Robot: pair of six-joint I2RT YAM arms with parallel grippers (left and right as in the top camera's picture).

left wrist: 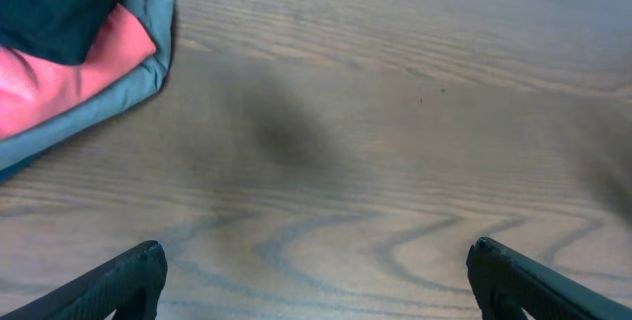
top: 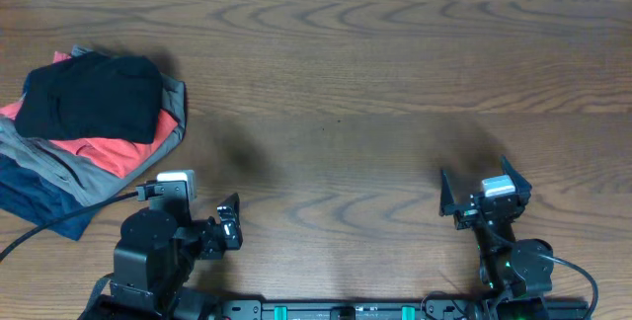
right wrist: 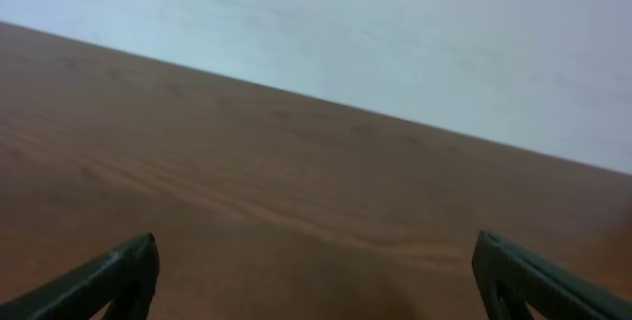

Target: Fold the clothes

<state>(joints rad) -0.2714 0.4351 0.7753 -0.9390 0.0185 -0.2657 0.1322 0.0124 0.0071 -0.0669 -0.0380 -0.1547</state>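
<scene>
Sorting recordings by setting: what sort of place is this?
Likely a robotics lab bench: left arm and right arm at a wooden table, black shirt atop folded garments.

We see the shirt (top: 94, 98) bunched over the coral garment (top: 114, 152), hiding most of it. The pile (top: 44, 167) runs off the overhead view's left edge, and the left wrist view crops it at its corner. Left fingers (left wrist: 128, 280) and right fingers (right wrist: 109, 280) are clipped by the bottom edge.

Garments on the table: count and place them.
4, stacked at left: black shirt on top, then red garment, grey garment, navy garment at bottom. Others may be hidden.
</scene>
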